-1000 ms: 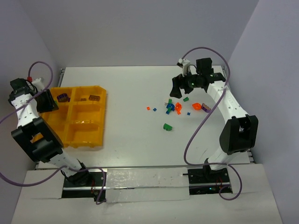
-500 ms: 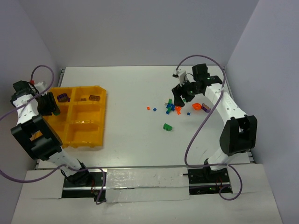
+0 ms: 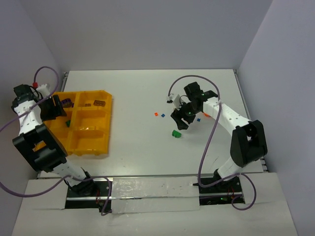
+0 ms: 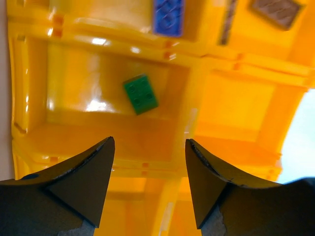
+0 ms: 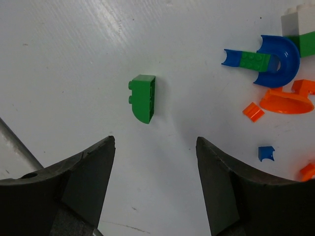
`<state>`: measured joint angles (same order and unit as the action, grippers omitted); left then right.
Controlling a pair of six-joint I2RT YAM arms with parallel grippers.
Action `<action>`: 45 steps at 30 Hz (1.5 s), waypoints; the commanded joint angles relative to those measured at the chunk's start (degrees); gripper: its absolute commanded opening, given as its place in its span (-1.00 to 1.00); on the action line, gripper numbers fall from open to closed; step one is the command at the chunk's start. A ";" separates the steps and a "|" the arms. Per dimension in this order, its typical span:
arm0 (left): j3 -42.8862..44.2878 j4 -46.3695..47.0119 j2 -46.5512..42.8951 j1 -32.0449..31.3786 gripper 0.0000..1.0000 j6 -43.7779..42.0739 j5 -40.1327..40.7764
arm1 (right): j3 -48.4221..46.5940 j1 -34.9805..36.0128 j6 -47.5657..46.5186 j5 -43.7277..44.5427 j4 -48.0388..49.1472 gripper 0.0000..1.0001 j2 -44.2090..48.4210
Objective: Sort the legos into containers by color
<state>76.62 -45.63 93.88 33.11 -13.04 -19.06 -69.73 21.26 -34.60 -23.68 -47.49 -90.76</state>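
L end effector has opened over tray; green brick now lies loose in its mid-left bin, so one piece sorted. R end effector, jaws apart & empty, has shifted tray-ward over green rounded lego on counter. Top view: R arm hides most of pile right of tray.

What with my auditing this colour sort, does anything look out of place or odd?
Nothing looks mixed in the tray: the green brick lies alone in its bin, merely askew. On the table, a green plate seems joined to a blue arch, two colours in one clump.
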 commanded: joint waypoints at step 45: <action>-4.76 34.27 -14.42 -28.50 0.34 20.47 -44.20 | -28.13 5.46 13.06 -37.93 11.54 -1.00 -14.76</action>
<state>71.51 -18.01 81.21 6.99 4.78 -57.57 -88.12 26.71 -37.75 -49.62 -41.87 -101.81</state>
